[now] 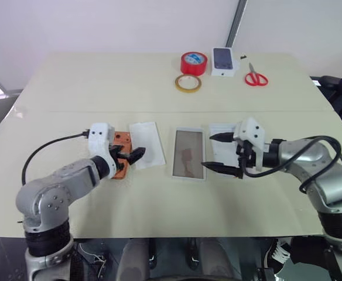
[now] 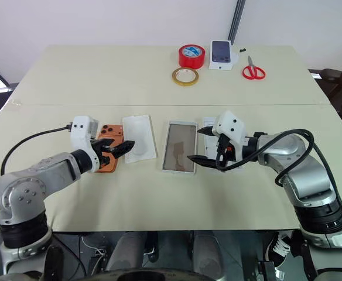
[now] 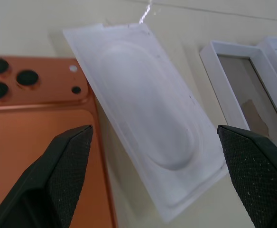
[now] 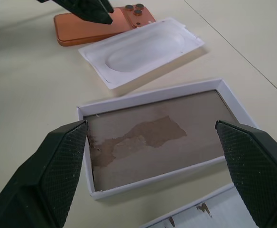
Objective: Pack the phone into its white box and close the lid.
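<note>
From the head, the slim orange phone (image 2: pixel 108 153) is lying camera-side up near the desk's (image 2: pixel 159 76) left half, the flat white embossed sheet (image 2: pixel 139 144) just beside it, then the shallow white box (image 2: pixel 179 154) with grey-brown floor. The left gripper (image 2: pixel 119 148) is hovering over the phone's inner edge, jaws wide and empty. The right gripper (image 2: pixel 201 145) is hanging, jaws wide, at the box's right rim, over the white lid (image 2: pixel 211 126).

At the left wrist, black fingertips (image 3: pixel 62 166) are straddling phone edge and sheet.

At the right wrist, the box is lying open between spread fingertips (image 4: pixel 58 161).

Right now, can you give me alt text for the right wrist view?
The open right gripper hovers over the empty white box with its grey-brown floor. Beyond it lie a white sheet with an oval outline and the orange phone, back up, with the left gripper's fingertips above it.
</note>
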Controlling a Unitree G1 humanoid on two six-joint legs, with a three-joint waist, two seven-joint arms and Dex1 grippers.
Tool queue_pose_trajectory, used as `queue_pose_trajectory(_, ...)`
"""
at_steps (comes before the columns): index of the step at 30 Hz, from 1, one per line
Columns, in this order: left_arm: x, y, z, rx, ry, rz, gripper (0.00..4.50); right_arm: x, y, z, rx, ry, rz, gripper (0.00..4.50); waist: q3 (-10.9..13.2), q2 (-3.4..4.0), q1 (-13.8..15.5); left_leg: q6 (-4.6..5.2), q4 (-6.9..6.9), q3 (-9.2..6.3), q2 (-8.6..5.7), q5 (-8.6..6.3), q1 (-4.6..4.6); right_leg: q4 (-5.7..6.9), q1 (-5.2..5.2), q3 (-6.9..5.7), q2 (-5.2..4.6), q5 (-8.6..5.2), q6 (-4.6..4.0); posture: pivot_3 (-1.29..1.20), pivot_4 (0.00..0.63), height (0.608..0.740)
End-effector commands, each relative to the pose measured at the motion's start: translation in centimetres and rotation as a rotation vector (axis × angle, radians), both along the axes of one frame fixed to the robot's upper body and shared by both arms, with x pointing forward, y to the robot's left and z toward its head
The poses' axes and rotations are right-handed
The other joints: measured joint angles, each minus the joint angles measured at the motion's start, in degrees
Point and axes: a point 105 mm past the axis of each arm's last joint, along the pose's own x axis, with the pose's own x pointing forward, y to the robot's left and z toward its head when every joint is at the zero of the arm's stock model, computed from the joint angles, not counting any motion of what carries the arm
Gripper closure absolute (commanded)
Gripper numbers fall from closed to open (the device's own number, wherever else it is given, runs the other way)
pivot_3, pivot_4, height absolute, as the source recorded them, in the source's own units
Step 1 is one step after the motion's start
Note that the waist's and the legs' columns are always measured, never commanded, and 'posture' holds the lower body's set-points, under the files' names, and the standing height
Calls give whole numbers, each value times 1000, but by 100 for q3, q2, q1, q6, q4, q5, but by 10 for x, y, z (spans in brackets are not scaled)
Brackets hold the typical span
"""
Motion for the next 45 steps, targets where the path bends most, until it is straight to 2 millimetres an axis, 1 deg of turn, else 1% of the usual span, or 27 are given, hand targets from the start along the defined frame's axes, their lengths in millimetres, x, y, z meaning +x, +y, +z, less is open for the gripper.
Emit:
queue_pose_trajectory(1,-1,2,4,3,20,29,82,1,3,10,7,-49,12,0,0,-1,9,0,0,-1,0,0,0,0,0,0,2,0,0,0,150,740)
queue_pose_trajectory(4,-4,-2,2,-20,49,29,82,2,3,9,2,-55,20,0,0,-1,42,0,1,-3,-1,0,2,1,3,-1,4,0,0,0,150,740)
queue_pose_trajectory(8,-6,-11,-5,-50,103,16,82,1,8,14,10,-77,52,0,1,-3,71,0,5,-4,-2,0,2,1,6,0,4,0,0,0,150,740)
queue_pose_trajectory(15,-2,-20,-11,-85,141,11,82,2,13,19,5,-100,84,0,1,-4,80,0,11,-9,-2,0,2,1,12,-2,2,0,-1,0,150,740)
queue_pose_trajectory(19,2,-21,-17,-91,177,33,82,1,15,20,-1,-104,98,0,0,-4,78,0,12,-10,-2,0,2,1,12,-3,3,0,-1,0,150,740)
queue_pose_trajectory(25,14,-24,-19,-139,209,63,82,-12,20,10,-53,-68,172,0,0,-5,80,0,15,-11,-2,0,2,1,14,-5,3,0,-1,0,150,740)
queue_pose_trajectory(29,21,-30,-18,-186,223,63,82,-16,24,1,-80,-38,180,0,-1,-6,86,0,17,-14,-2,0,2,1,17,-6,3,0,-1,0,150,740)
queue_pose_trajectory(30,23,-30,-18,-195,227,69,313,-18,25,-3,-93,-26,181,0,-1,-7,86,0,19,-16,-2,0,2,1,18,-8,3,0,-1,0,150,740)
queue_pose_trajectory(32,26,-29,-19,-201,234,77,962,-20,27,-9,-108,1,180,0,-1,-7,82,0,21,-17,-2,0,2,1,19,-8,3,0,-1,0,150,740)
queue_pose_trajectory(36,29,-28,-20,-196,239,86,2865,-21,31,-22,-173,60,161,0,-1,-7,87,0,22,-20,-1,0,1,1,19,-10,1,0,-1,0,150,740)
queue_pose_trajectory(39,31,-29,-18,-205,232,89,4450,-21,34,-30,-210,103,138,0,-1,-8,84,0,22,-20,-2,-1,-1,0,18,-10,-1,-1,-2,0,150,740)
queue_pose_trajectory(42,32,-29,-13,-226,214,86,4450,-23,43,-34,-217,140,133,0,-1,-8,78,0,22,-20,-1,-1,-1,0,17,-11,-2,0,-2,0,150,740)
queue_pose_trajectory(45,33,-28,-4,-294,185,87,4450,-21,52,-40,-229,166,111,0,0,-9,76,0,21,-20,1,-1,-2,1,14,-12,-1,0,-2,0,150,740)
